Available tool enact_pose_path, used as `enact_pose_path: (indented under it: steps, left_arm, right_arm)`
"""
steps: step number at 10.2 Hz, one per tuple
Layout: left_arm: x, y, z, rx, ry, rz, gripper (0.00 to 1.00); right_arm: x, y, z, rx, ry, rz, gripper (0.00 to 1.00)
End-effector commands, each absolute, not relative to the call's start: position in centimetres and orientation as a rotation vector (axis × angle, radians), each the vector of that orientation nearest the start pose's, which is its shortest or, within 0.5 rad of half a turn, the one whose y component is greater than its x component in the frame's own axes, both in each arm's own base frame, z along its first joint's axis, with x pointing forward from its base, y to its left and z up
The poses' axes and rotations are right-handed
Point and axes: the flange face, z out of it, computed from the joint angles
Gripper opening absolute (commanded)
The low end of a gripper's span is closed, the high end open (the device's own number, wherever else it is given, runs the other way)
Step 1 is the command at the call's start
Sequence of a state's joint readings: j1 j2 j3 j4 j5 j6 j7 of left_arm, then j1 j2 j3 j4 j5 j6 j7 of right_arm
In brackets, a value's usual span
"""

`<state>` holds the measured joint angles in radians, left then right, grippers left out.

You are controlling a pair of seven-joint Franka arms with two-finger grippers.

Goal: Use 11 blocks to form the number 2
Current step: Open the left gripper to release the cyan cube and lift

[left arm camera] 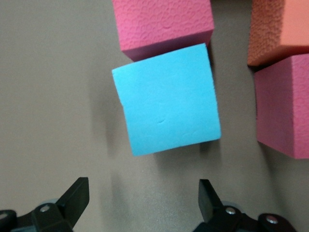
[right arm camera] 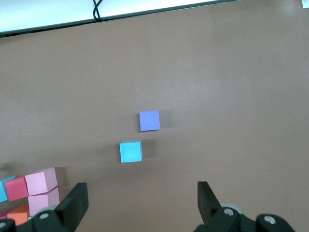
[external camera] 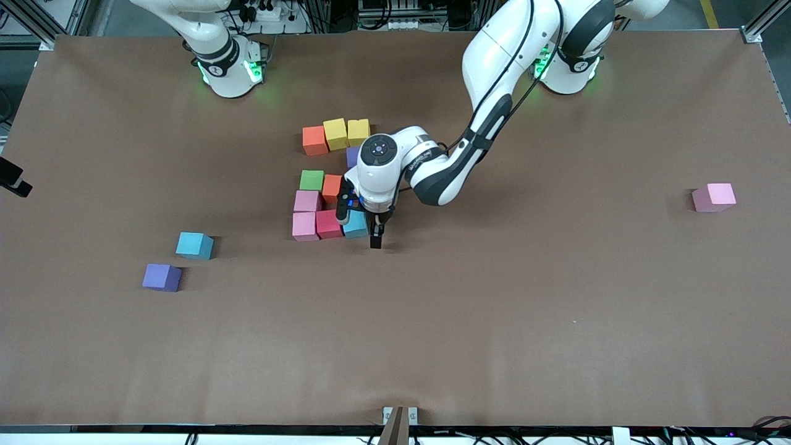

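Note:
The blocks form a cluster mid-table: an orange (external camera: pixel 315 140) and two yellow (external camera: pixel 335 133) cubes farthest from the front camera, then purple (external camera: pixel 352 156), green (external camera: pixel 312 180), orange (external camera: pixel 332 187), two pink (external camera: pixel 307 201), and red (external camera: pixel 329 224). A light blue block (external camera: pixel 355 225) (left arm camera: pixel 169 99) lies slightly askew, one edge against the red block (left arm camera: pixel 164 24). My left gripper (external camera: pixel 358 227) (left arm camera: pixel 143 203) hovers open just above this light blue block, nothing between its fingers. My right gripper (right arm camera: pixel 140 203) is open and empty, high over the table.
Loose cubes lie apart from the cluster: a light blue one (external camera: pixel 194 245) (right arm camera: pixel 131 151) and a purple one (external camera: pixel 162 277) (right arm camera: pixel 149 120) toward the right arm's end, a pink one (external camera: pixel 714 197) toward the left arm's end. The left arm hides part of the cluster.

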<state>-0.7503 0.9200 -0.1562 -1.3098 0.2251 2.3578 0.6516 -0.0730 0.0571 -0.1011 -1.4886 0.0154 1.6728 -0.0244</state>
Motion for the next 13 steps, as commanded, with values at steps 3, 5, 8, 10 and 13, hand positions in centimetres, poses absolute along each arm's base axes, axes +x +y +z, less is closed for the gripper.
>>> enact_pose_path:
  steps: [3,5,8,10,13]
  left_arm:
    - [49.3,-58.4,20.2,-2.136,2.262,-0.32,1.0]
    - [49.0,-58.8,20.6,-2.146,2.269,-0.333,1.0]
    - [48.5,-59.3,21.1,-2.158,2.276,-0.342,1.0]
    - [49.1,-58.6,22.0,-2.152,2.274,-0.339,1.0]
    - [49.5,-57.4,24.5,-2.118,2.317,-0.226,1.0]
  right_arm:
    - [57.0,-9.7,64.6,-3.123,0.245,-0.201,1.0]
    - [57.0,-9.7,64.6,-3.123,0.247,-0.201,1.0]
    - [57.1,-9.6,64.5,-3.124,0.243,-0.199,1.0]
    - [57.1,-9.6,64.5,-3.124,0.243,-0.199,1.0]
    - [57.0,-9.6,64.6,-3.123,0.243,-0.199,1.0]
